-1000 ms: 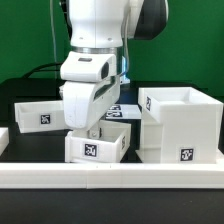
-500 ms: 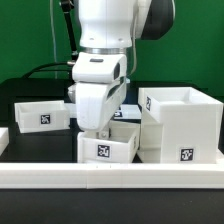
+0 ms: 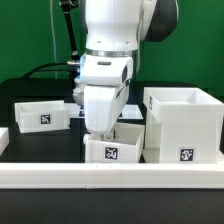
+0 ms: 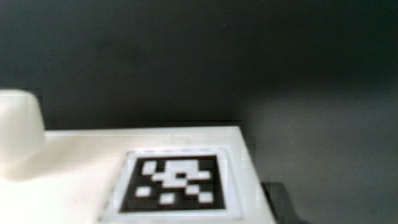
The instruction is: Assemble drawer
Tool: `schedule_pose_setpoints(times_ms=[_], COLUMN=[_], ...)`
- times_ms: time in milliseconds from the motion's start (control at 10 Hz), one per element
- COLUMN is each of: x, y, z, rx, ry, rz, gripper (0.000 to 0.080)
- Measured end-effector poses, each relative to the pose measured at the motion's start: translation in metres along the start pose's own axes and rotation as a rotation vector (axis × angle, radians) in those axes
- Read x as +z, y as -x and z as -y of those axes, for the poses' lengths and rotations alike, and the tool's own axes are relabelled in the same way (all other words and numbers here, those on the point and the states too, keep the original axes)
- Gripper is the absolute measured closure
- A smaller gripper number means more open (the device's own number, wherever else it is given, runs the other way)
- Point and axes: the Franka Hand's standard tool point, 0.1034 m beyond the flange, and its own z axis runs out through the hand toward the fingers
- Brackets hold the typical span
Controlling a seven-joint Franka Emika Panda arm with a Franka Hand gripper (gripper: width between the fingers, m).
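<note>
Stage: early, box shell (image 3: pixel 185 125) looks unfilled | hand (image 3: pixel 100 131): seems pinched on tray (image 3: pixel 112 153) beneath it | box shell just beside hand | second tray (image 3: pixel 42 115) well apart

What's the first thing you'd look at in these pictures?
The big white robot arm fills the middle of the exterior view, its gripper down at a small white tray with a black-and-white tag. Beside that tray, on the exterior view's right, stands the tall hollow box shell; another tray sits on that view's left.
</note>
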Motion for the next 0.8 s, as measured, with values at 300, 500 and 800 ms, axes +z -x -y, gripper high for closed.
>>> schedule_pose_setpoints(times_ms=[300, 500, 800], x=[0.0009, 0.0014, 0.0023], y=[0.0026, 0.0039, 0.0045], z=[0.0007, 0.0006, 0.0009], rx=[-0.155, -0.165, -0.164], ry=[0.0, -0.001, -0.004], rz=[0.012, 0.012, 0.013], gripper=[0.0757, 0.0757, 0.0757])
